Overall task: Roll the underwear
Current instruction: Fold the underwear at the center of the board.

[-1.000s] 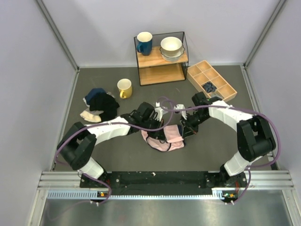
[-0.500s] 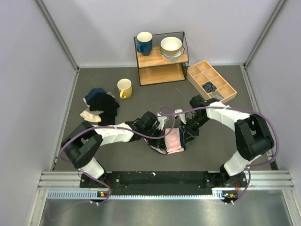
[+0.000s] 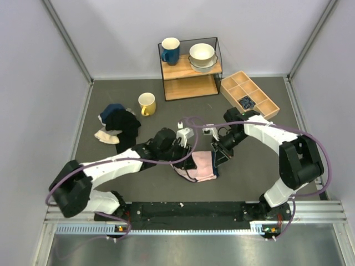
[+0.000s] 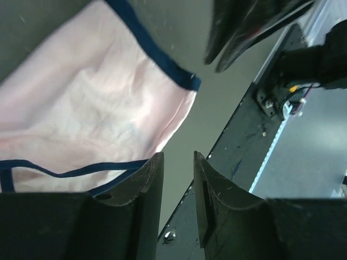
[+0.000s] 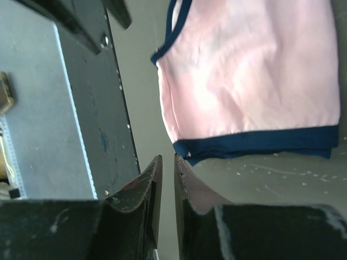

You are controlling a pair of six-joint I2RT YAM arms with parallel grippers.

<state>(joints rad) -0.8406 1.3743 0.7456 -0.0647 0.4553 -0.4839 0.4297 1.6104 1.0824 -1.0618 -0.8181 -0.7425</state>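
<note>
Well, from where I'm standing the grey table (image 3: 266,166) is the biggest thing. It has open surface to the right of the work and along the near side, and the walls rise right at its edges. The left arm (image 3: 111,166) and right arm (image 3: 272,136) crowd the middle, their wrists close together. At the back sit the wooden shelf (image 3: 186,69) and the divided tray (image 3: 249,94), with the black garments (image 3: 123,123) off to the left, none of them in the way.

The underwear (image 3: 202,165) lies near the table's middle, folded into a pink band with navy edging, flat and not rolled yet. The left gripper (image 4: 178,162) hangs just beside its edge, jaws a little spread with nothing between them. The right gripper (image 5: 168,162) hovers by the navy hem, fingers barely parted, also pinching nothing.

My worry is that with the 2 wrists this close, a reach for the cloth could knock them together. A pinch could also catch only 1 layer, so the fold falls open. The purple cables (image 3: 194,119) looping above might snag too.
</note>
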